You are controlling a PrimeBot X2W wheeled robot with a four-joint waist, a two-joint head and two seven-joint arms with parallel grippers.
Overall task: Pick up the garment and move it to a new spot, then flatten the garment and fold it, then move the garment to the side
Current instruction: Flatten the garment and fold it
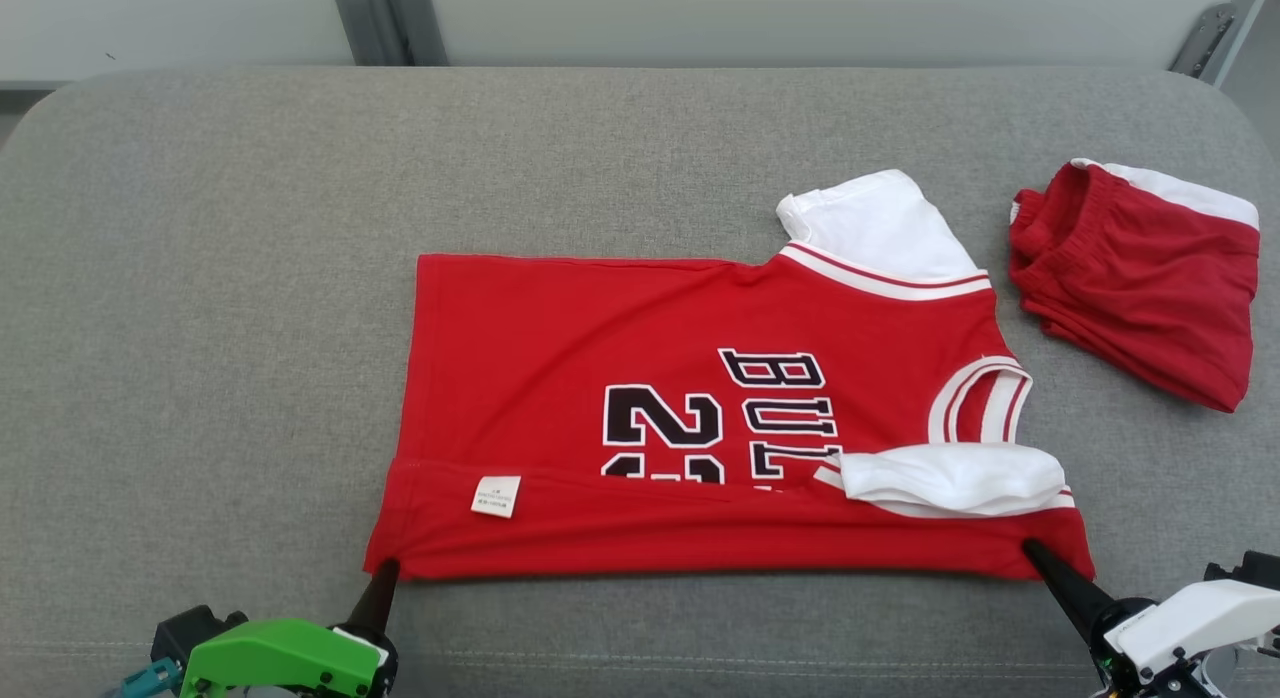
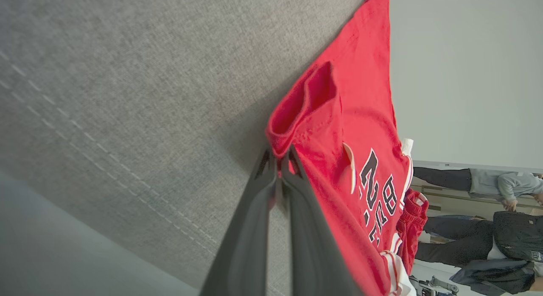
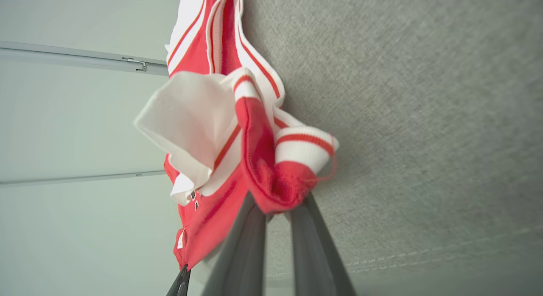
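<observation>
Left pincer (image 1: 388, 566), right pincer (image 1: 1030, 548) pinching jersey (image 1: 600, 328) near-edge corners; wide grey cushion (image 1: 200, 278) leftward, shorts (image 1: 1150, 288) rightward.

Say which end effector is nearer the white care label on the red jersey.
Left. The left end effector pinches the red jersey at the corner beside the white care label; the right end effector grips the opposite corner.

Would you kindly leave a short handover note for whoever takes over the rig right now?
Left gripper: shut on the near-left corner of the jersey.
Right gripper: shut on its near-right corner, beside the white sleeve.
Jersey: spread on the grey cushion, near long edge turned over its front. Red shorts lie apart, far right.
Done: flattened, first fold begun.
Left: finish folding, move it aside.
</observation>
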